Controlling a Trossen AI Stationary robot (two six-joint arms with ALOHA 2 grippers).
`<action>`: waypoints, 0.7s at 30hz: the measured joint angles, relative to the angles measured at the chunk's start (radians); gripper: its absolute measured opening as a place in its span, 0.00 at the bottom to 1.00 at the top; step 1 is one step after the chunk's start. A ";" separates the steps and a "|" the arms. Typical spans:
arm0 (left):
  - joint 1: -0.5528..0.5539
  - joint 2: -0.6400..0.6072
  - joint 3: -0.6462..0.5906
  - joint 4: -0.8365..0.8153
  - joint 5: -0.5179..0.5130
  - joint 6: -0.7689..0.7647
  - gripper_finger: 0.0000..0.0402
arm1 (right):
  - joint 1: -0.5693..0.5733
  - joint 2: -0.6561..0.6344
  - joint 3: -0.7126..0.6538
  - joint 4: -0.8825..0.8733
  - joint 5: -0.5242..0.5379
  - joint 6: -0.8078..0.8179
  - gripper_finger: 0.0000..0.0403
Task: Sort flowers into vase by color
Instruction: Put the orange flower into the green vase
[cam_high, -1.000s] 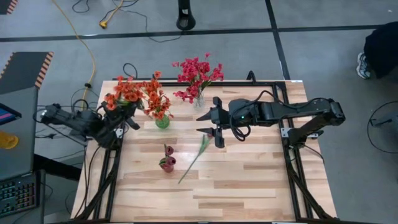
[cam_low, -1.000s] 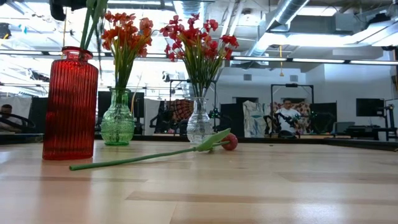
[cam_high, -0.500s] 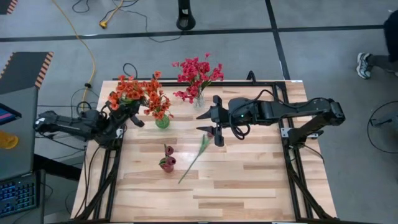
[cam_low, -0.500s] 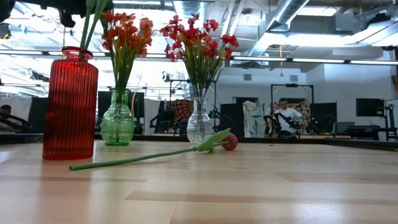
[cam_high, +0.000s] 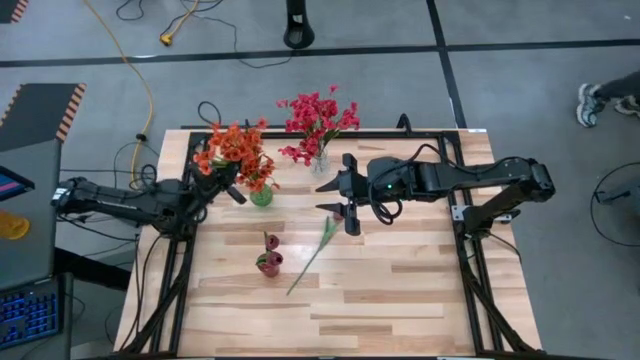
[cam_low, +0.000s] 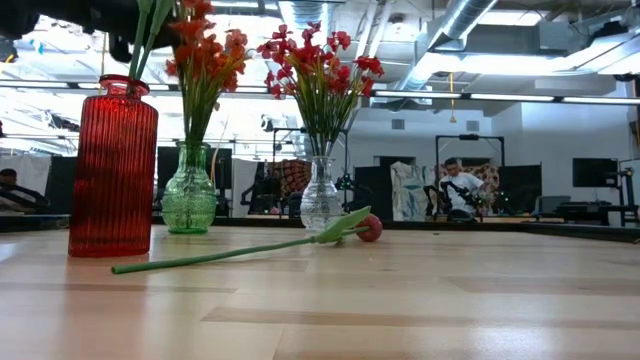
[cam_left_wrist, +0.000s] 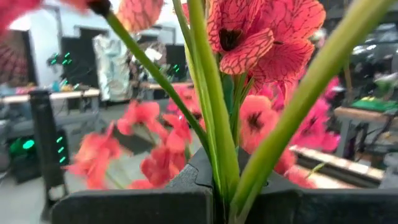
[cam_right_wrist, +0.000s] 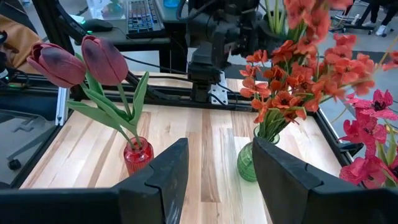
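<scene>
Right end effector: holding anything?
No. The right end effector stands open and empty, hovering above the table near the loose tulip lying flat.

Three vases stand on the bench (cam_high: 400, 300). The tulip vase (cam_high: 268, 263) sits nearest the front, left of centre, with two tulip buds (cam_right_wrist: 81, 59) in it. Behind it, toward the back left, stands the second vase (cam_high: 260, 196) holding a spray (cam_high: 252, 165), and to its right, at the back edge, the third vase (cam_high: 319, 163) holds another spray (cam_high: 318, 115). A loose tulip (cam_high: 318, 248) lies flat on the bench, just right of the tulip vase. The left gripper (cam_high: 222, 180), just left of the second vase, carries a spray (cam_high: 228, 145) above the bench between its closed fingers. The right gripper (cam_high: 345, 195) hangs just behind the loose tulip, right of the third vase, fingers apart.
</scene>
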 joint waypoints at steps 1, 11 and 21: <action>0.000 0.006 0.000 -0.015 -0.016 -0.018 0.00 | 0.000 0.000 0.000 -0.001 0.000 0.000 0.50; 0.000 0.057 0.000 -0.118 -0.070 -0.136 0.00 | 0.000 0.000 0.000 -0.004 0.000 0.000 0.50; 0.000 0.112 0.000 -0.206 -0.078 -0.175 0.00 | 0.000 0.000 0.000 -0.004 0.000 0.000 0.50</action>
